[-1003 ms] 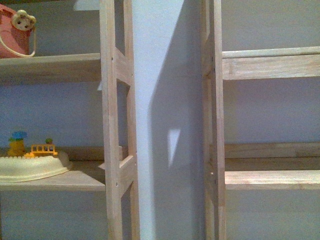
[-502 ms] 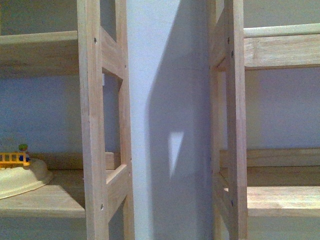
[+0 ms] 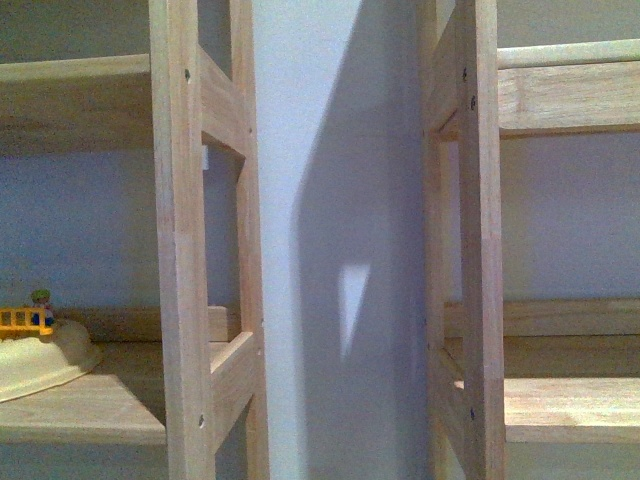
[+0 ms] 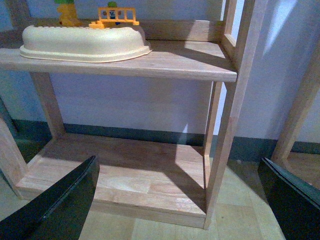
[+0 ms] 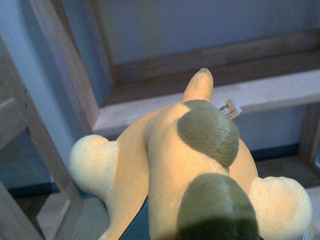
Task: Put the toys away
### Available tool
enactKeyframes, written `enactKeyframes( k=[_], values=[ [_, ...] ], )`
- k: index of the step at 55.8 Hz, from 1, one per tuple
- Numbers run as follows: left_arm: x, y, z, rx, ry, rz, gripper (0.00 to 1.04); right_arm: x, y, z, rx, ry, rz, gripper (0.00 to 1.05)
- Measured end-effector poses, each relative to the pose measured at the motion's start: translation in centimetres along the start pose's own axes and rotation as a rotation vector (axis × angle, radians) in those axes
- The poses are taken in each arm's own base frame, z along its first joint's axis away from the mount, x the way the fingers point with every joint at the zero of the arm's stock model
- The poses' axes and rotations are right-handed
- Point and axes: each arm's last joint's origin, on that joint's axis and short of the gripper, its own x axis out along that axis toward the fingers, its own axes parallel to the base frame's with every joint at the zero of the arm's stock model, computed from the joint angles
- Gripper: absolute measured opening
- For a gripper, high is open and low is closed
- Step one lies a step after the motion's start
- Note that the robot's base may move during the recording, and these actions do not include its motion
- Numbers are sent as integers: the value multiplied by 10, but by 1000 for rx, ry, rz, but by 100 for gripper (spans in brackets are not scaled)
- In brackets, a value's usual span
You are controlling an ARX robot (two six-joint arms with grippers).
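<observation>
While the plush is apparently held by the right gripper for shelving, the left gripper is kept wide, empty.

wooden shelving units, pale wall

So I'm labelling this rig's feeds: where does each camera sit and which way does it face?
Front view: on the body, facing two wooden shelf units and the wall between; no arm shows.
Left wrist view: looks down at a shelf with the cream tray; left gripper fingers wide apart.
Right wrist view: plush toy fills it, shelves behind.
Front and left wrist views share the cream tray.
</observation>
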Motion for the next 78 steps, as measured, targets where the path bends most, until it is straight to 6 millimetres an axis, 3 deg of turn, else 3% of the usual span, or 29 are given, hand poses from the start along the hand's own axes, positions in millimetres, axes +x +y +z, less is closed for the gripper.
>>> enactKeyframes(
  k=[21,31,40,53,78],
  values=[
    [0,0,0,0,0,0,98,22,7,167,-86,-286,-18,7],
    [0,0,0,0,0,0,98,37,12,233,-96,-410,13,7],
    [0,0,0,0,0,0,98,60,10,280,-110,-461,63,7],
    [0,0,0,0,0,0,98,108,-6,321,-90,-481,98,7],
    [0,0,0,0,0,0,98,210,-11,345,-44,-405,195,7]
  ],
)
